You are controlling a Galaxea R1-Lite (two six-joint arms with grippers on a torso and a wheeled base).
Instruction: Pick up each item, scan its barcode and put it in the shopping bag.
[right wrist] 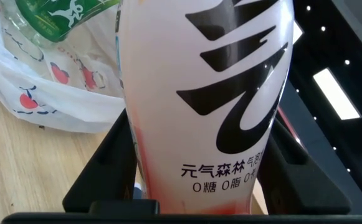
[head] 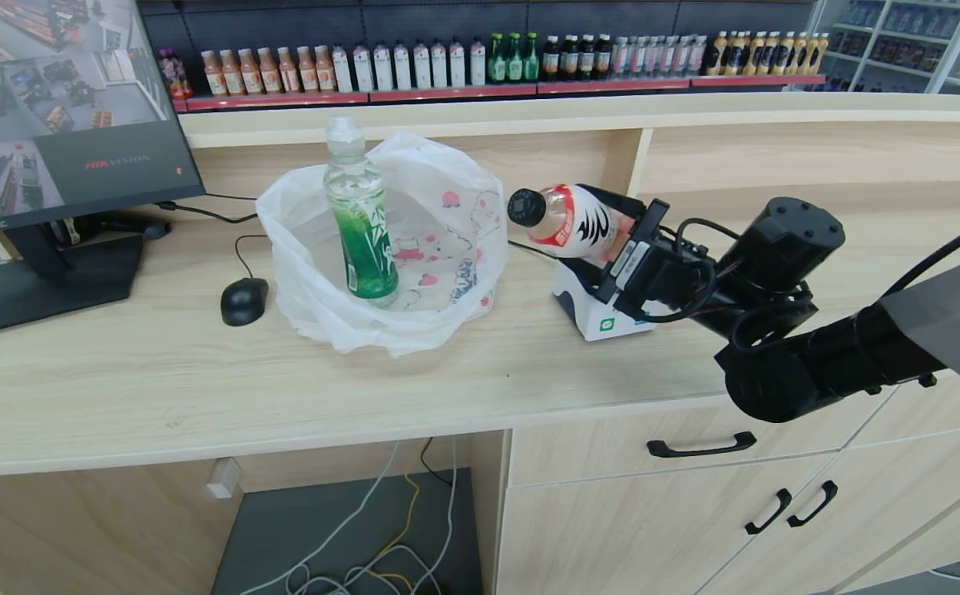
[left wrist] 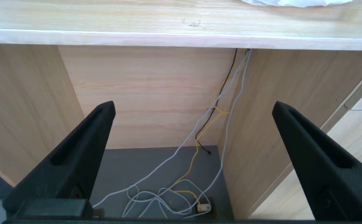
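Your right gripper [head: 610,244] grips the white bottle [head: 567,219], tilted above the scanner [head: 604,318], cap toward the shopping bag [head: 455,248] just beside it. A green bottle [head: 360,231] stands in the bag. Your left gripper [left wrist: 193,155] hangs in front of the counter [left wrist: 168,25], jaws apart.

Shop: drink shelves [head: 463,66]; checkout counter [head: 116,388]

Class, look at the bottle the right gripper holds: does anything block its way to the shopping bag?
Nothing visible does: bare counter lies between the bottle and the shopping bag. A green bottle stands inside it.
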